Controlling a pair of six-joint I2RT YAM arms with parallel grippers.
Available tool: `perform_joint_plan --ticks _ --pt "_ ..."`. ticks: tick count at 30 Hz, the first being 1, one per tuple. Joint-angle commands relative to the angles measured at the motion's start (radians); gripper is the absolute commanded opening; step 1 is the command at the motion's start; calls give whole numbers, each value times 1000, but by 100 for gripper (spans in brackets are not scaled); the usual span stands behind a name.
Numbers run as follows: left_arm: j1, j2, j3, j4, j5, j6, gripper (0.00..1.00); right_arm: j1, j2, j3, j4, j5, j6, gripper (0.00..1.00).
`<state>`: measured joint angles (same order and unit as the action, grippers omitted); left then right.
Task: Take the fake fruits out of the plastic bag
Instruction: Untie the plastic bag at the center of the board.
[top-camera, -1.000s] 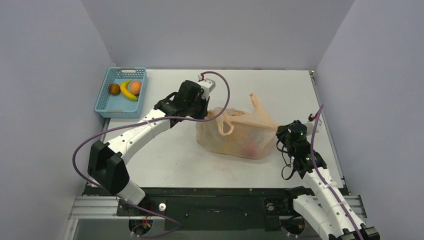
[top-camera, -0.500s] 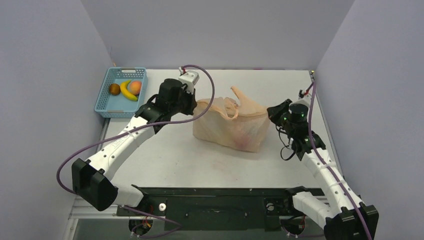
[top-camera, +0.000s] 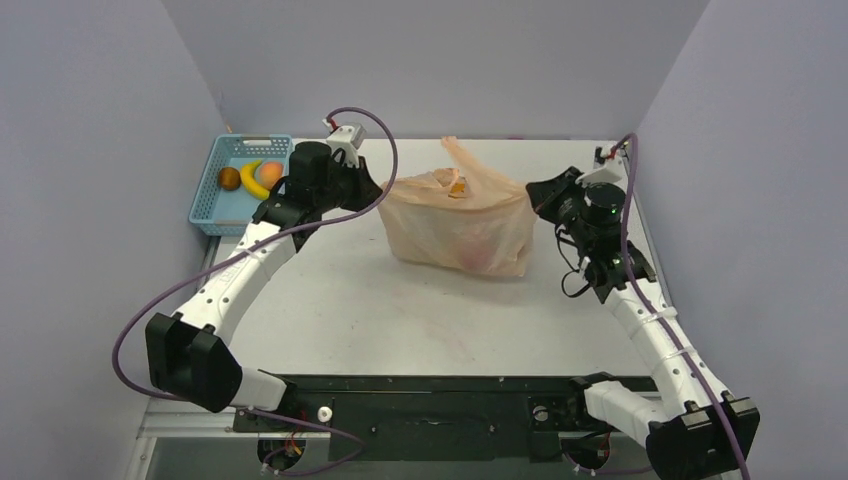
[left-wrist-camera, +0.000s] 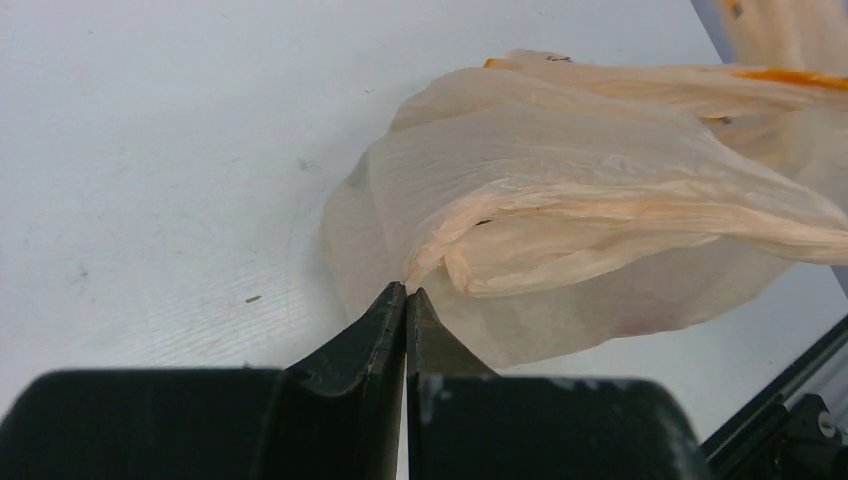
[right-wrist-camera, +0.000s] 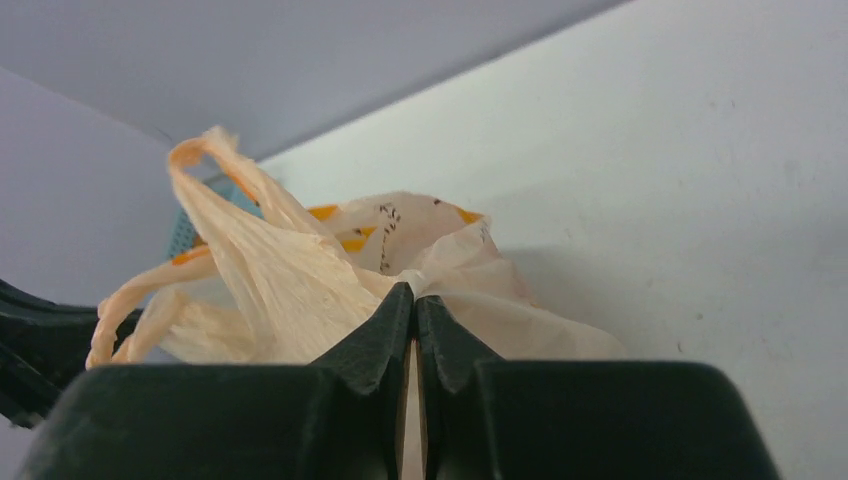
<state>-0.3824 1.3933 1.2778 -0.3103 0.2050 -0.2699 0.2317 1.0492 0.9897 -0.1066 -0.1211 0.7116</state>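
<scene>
The peach-orange plastic bag (top-camera: 458, 225) hangs stretched between my two grippers over the middle back of the table. My left gripper (top-camera: 378, 190) is shut on the bag's left edge, pinching the film (left-wrist-camera: 470, 255) at its tips (left-wrist-camera: 405, 292). My right gripper (top-camera: 532, 195) is shut on the bag's right edge (right-wrist-camera: 300, 280), tips (right-wrist-camera: 414, 293) closed on a fold. A reddish shape (top-camera: 480, 258) shows faintly through the bag's lower part. A banana (top-camera: 256, 181), an orange fruit (top-camera: 271, 174) and a brown fruit (top-camera: 229, 178) lie in the blue basket.
The blue mesh basket (top-camera: 232, 206) stands at the table's back left corner, just left of my left arm. Grey walls close in the back and both sides. The bag's loop handle (top-camera: 462, 160) sticks up toward the back wall.
Both grippers have lifted and carried the bag toward the back of the table. The left arm swung left and back, the right arm stretched toward the back. The bag is held higher.
</scene>
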Motion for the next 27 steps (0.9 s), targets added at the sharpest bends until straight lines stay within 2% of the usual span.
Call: perform_joint_plan --ticks 1,2,3,4,6,8,9,12,16,19,21,24,27 --pt "6 25 18 15 148 -26 0 56 -62 -147 43 -52 -85 9" --pt "5 17 15 12 151 -22 2 92 -78 -190 40 -49 -115 12" --pt "3 10 12 8 149 -10 6 109 -107 -206 18 -41 -131 19" --pt "2 -11 3 10 136 -5 16 143 -139 -227 3 -17 -161 22" --pt "-2 -52 -18 19 110 14 28 174 -182 -241 -62 16 -192 33" --pt "-7 -97 -44 36 93 38 35 179 -217 -235 -107 36 -213 42" --pt "-14 -111 -63 43 87 58 37 179 -223 -218 -123 47 -222 47" --pt "-51 -167 -90 57 33 106 40 182 -223 -168 -187 49 -270 55" --pt "-191 -198 -114 37 -137 222 44 199 -163 -85 -212 34 -310 71" --pt "-274 -217 -134 27 -308 281 45 222 -83 -27 -218 42 -316 73" --pt "-331 -237 -157 39 -372 326 45 235 -20 35 -237 48 -319 73" --pt "-415 -275 -208 71 -389 393 46 246 68 151 -281 61 -316 73" --pt "-504 -310 -261 115 -378 478 47 250 109 183 -285 68 -292 73"
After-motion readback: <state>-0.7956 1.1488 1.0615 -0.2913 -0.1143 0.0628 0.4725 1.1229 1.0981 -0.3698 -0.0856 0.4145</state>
